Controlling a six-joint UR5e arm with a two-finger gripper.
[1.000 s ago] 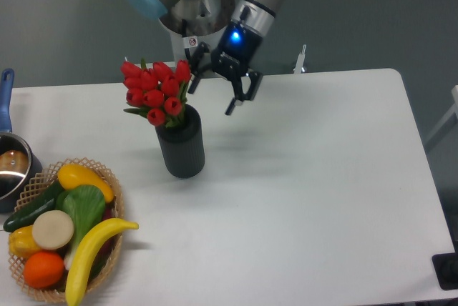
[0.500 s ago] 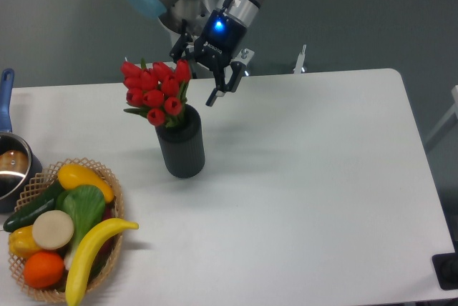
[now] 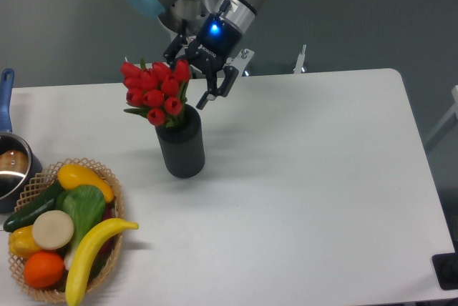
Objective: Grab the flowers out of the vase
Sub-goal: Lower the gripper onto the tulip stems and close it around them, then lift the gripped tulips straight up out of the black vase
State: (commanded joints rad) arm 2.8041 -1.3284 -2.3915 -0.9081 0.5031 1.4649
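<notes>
Since a moment ago, the gripper [image 3: 192, 82] has slid left and a bit up, so it now sits right next to the top of the flowers [image 3: 155, 94]. Nothing else has moved.

Its two dark fingers [image 3: 212, 94] are spread wide open and hold nothing. One finger pokes down just to the right of the red buds. The other finger is up behind the top right bud, and part of it is hidden, so I cannot tell if it touches the bunch. A blue light glows on the wrist just above the fingers.

The flowers are red tulips with green leaves. They stand in the vase [image 3: 181, 147], and their heads lean a little to the left. The vase is dark and round, and it stands upright on the white desk [image 3: 308, 191], left of the middle.

At the bottom left corner there is a woven basket [image 3: 110, 177] full of play food. A yellow banana [image 3: 89, 249] sticks out over its edge. A green leafy thing, an orange, a white round piece and a yellow pepper are in there too. Just left of the basket, at the edge of the picture, is a steel pot [image 3: 11, 170] with a blue handle. The pot and the basket are well apart from the vase.
</notes>
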